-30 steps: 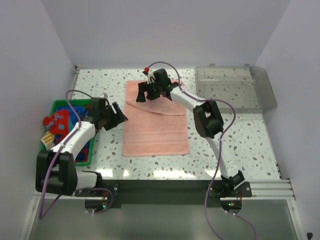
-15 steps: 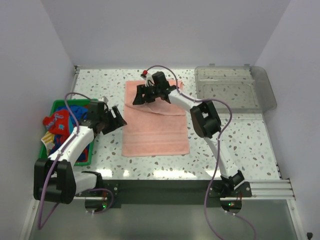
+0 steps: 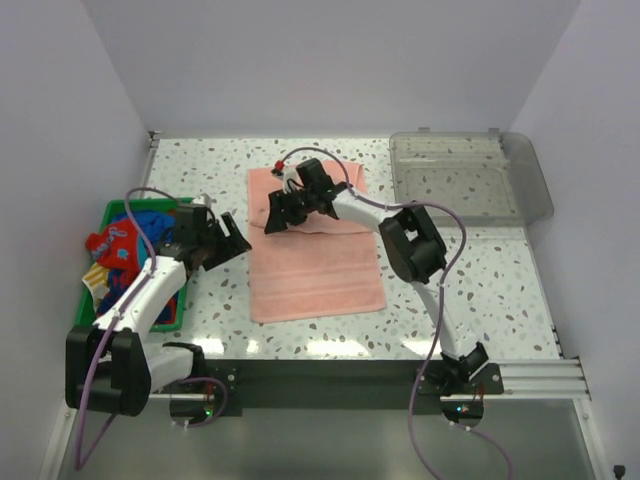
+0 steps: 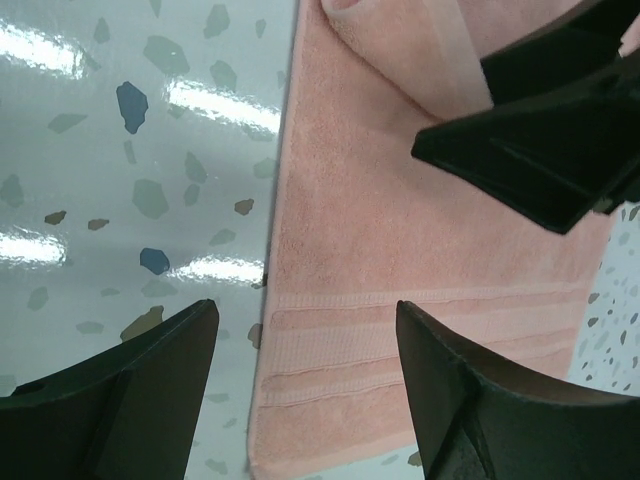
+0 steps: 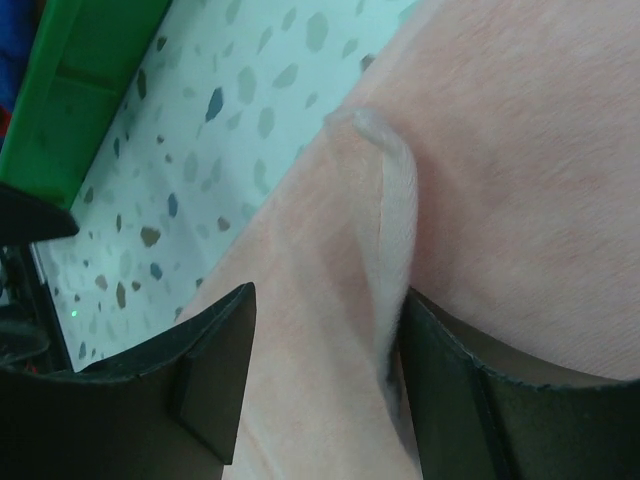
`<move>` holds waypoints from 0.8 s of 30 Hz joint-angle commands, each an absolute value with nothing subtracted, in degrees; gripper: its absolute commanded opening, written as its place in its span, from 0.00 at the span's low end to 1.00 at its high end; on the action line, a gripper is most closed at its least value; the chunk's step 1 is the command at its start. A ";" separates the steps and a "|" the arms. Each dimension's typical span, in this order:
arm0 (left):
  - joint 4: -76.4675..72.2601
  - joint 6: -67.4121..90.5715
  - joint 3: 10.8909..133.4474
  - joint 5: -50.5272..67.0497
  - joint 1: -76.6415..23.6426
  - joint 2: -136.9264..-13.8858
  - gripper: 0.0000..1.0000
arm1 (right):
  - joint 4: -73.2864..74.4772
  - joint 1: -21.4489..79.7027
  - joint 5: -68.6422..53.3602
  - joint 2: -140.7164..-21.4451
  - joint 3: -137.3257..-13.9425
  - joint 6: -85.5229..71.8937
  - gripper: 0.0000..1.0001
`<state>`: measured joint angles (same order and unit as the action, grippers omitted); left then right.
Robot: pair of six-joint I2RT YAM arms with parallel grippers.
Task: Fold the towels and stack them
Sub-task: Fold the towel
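Barely begun: pink towel [image 3: 315, 275] partly folded, other towels [image 3: 125, 245] in the basket [image 3: 110, 212]; left gripper [image 4: 303, 310] and right gripper [image 5: 328, 295] both gape, holding nothing

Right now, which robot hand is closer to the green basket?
Left. The left gripper is beside the green basket; the right gripper is farther, over the pink towel.

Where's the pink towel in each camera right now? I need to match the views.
Top external: pink towel at the picture's centre.
Left wrist: fills the right half.
Right wrist: covers the right and bottom, fold ridge between the fingers.
Shared landmark: right gripper at the towel's folded far end.
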<state>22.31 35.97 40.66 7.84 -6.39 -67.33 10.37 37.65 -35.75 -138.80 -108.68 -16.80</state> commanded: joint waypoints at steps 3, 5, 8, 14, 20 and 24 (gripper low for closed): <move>20.83 39.28 40.96 7.03 -6.15 -66.27 0.77 | 19.41 41.04 -34.20 -126.06 -102.76 -4.69 0.61; 20.13 40.25 41.66 6.94 -6.15 -66.71 0.77 | 20.74 41.57 -31.22 -123.32 -98.80 -3.00 0.62; 18.73 41.92 42.45 7.55 -6.15 -68.02 0.77 | 22.41 41.40 -27.70 -117.96 -93.88 -1.05 0.62; 14.24 45.09 45.25 9.67 -6.33 -75.05 0.68 | 19.08 35.08 -12.05 -109.35 -83.51 -10.70 0.61; 11.52 44.83 51.75 7.30 -7.47 -84.71 0.57 | 15.38 28.57 -6.42 -104.24 -75.68 -19.16 0.61; 11.77 43.86 56.24 5.45 -8.35 -92.01 0.54 | 14.77 26.46 -4.31 -103.19 -73.83 -21.79 0.61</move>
<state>14.68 43.97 51.88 7.57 -7.66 -88.51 17.52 25.78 -7.92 -107.15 -74.81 -17.69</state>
